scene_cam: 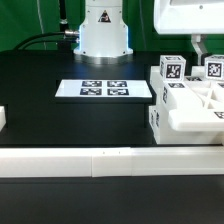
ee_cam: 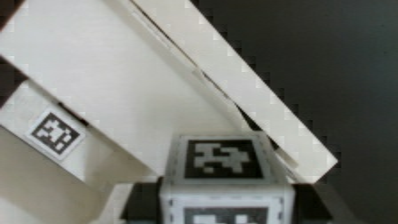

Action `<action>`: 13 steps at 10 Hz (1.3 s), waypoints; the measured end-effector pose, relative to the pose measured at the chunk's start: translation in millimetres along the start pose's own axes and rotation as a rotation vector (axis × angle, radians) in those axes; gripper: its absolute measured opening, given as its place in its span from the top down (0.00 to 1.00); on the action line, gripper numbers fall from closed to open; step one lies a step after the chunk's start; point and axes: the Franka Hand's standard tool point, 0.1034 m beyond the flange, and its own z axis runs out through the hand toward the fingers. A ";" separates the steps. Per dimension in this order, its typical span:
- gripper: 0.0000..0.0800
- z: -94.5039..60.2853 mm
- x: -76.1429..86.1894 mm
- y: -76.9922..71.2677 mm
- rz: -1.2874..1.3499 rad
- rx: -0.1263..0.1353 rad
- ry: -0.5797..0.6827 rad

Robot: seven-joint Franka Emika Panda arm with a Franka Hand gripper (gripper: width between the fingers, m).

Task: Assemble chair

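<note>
The chair (scene_cam: pixel 190 105) is a cluster of glossy white tagged pieces at the exterior view's right, with two short square posts (scene_cam: pixel 172 70) (scene_cam: pixel 213 70) standing on top. My gripper (scene_cam: pixel 200 55) comes down from above over the right-hand post. In the wrist view a tagged white square post (ee_cam: pixel 222 170) sits between my dark fingers (ee_cam: pixel 150 198), and my gripper (ee_cam: pixel 222 205) is shut on it. Beyond the post lie broad white slabs of the chair (ee_cam: pixel 125 90), one carrying a tag (ee_cam: pixel 55 132). The exterior view shows that I hold the right-hand post.
The marker board (scene_cam: pixel 105 90) lies flat mid-table before the robot base (scene_cam: pixel 103 30). A long low white rail (scene_cam: pixel 100 160) runs along the front. A small white piece (scene_cam: pixel 3 118) shows at the exterior view's left edge.
</note>
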 end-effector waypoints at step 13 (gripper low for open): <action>0.19 0.4 -6.4 0.3 0.335 0.027 -0.049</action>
